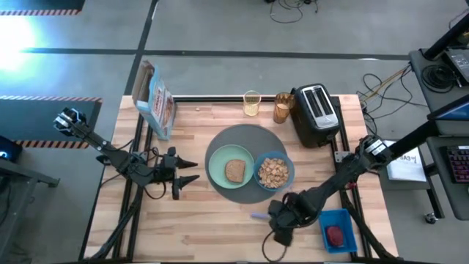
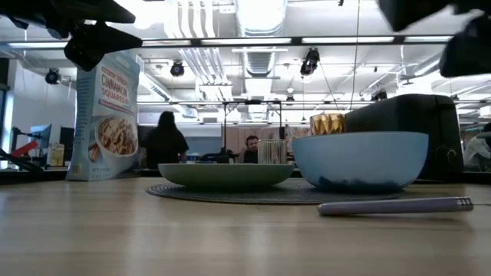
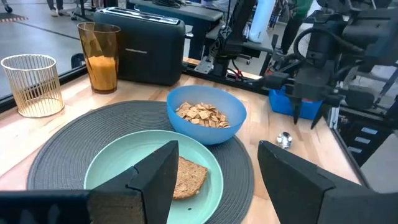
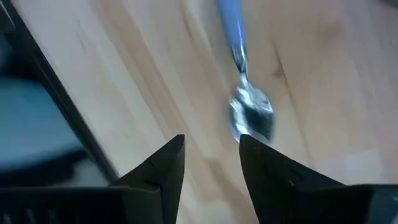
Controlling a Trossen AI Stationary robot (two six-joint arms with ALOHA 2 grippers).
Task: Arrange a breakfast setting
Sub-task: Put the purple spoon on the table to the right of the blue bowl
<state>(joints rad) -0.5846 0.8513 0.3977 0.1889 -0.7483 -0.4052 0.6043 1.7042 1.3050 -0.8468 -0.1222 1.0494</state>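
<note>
High view: spoon lying flat on table just beside mat (bowl and plate centred on it), right gripper fingers parted above, left gripper open, idle alongside.

My right wrist view is blurred: spoon smeared, handle cut at the frame edge. From the low view, the bowl hides its cereal, the plate hides the toast. Red piece in the tray too small to identify.
</note>
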